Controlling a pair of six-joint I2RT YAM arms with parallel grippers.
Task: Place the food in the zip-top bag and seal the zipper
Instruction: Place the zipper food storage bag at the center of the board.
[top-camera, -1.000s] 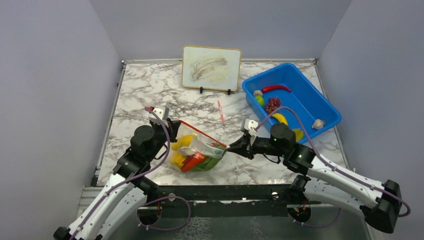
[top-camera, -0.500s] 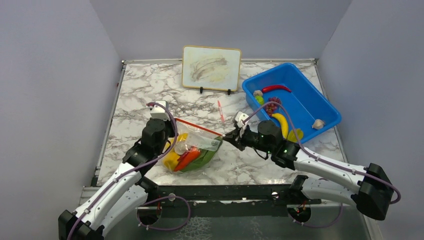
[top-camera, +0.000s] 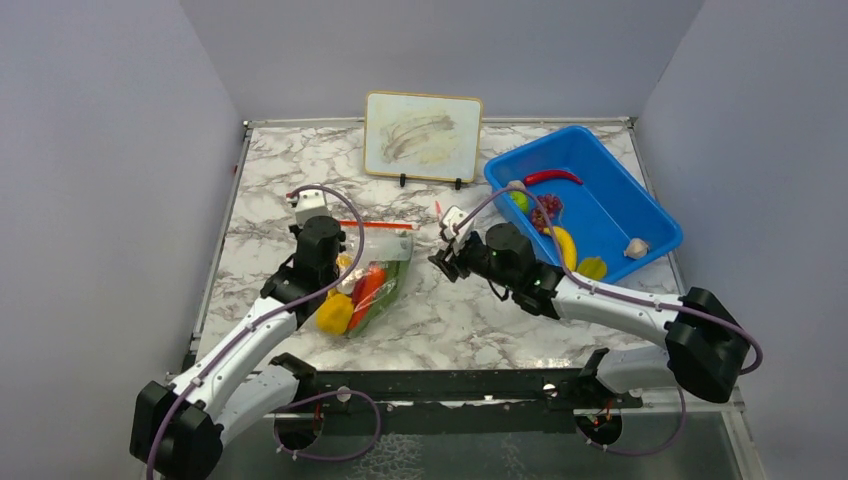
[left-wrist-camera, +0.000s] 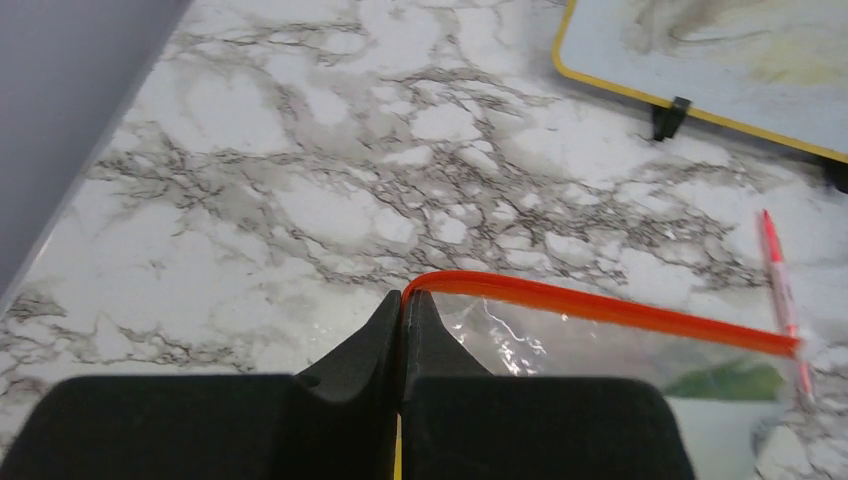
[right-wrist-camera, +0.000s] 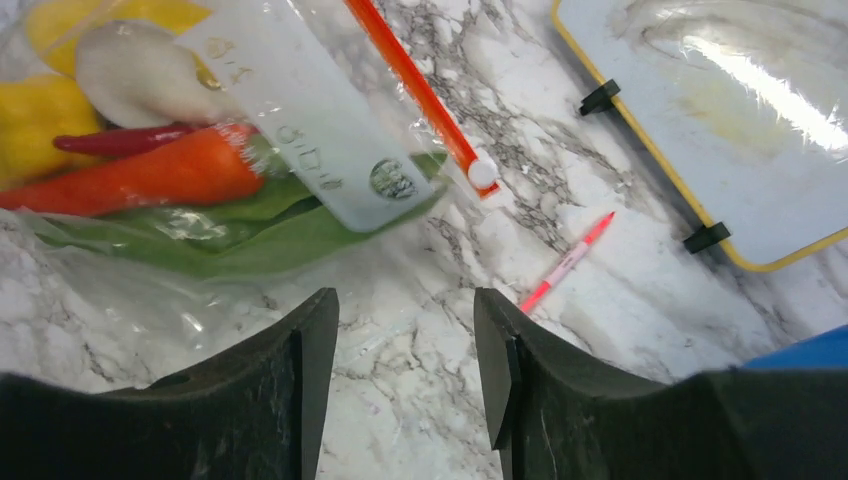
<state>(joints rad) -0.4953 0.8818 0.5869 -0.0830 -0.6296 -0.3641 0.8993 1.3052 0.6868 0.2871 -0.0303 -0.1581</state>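
Clamped flat on the left end of the zipper (left-wrist-camera: 600, 308) with the left gripper (left-wrist-camera: 403, 300), no gap between the jaws in the wrist view. Over the marble table (top-camera: 300, 170), left of centre, the zip-top bag (top-camera: 365, 285) held up by the left gripper, mouth at the far side, red-orange strip running left to right. Inside the bag: orange carrot (right-wrist-camera: 150, 175), white mushroom (right-wrist-camera: 130, 70), yellow pepper (right-wrist-camera: 30, 130), thin red chili (right-wrist-camera: 120, 140), green leafy pod (right-wrist-camera: 250, 230). Just right of the bag, the right gripper (right-wrist-camera: 405, 320) spread wide and holding nothing, near the white slider (right-wrist-camera: 482, 175) at the zipper's right end but apart from it. Cannot tell whether the strip is pressed closed along its length. More food in the blue bin (top-camera: 615, 200) at the far right: second red chili (top-camera: 552, 177), banana (top-camera: 562, 243), dark round piece (top-camera: 545, 208). Between bag and bin, a red-and-white pen (top-camera: 440, 212); at the far edge, a whiteboard (top-camera: 422, 135) propped upright
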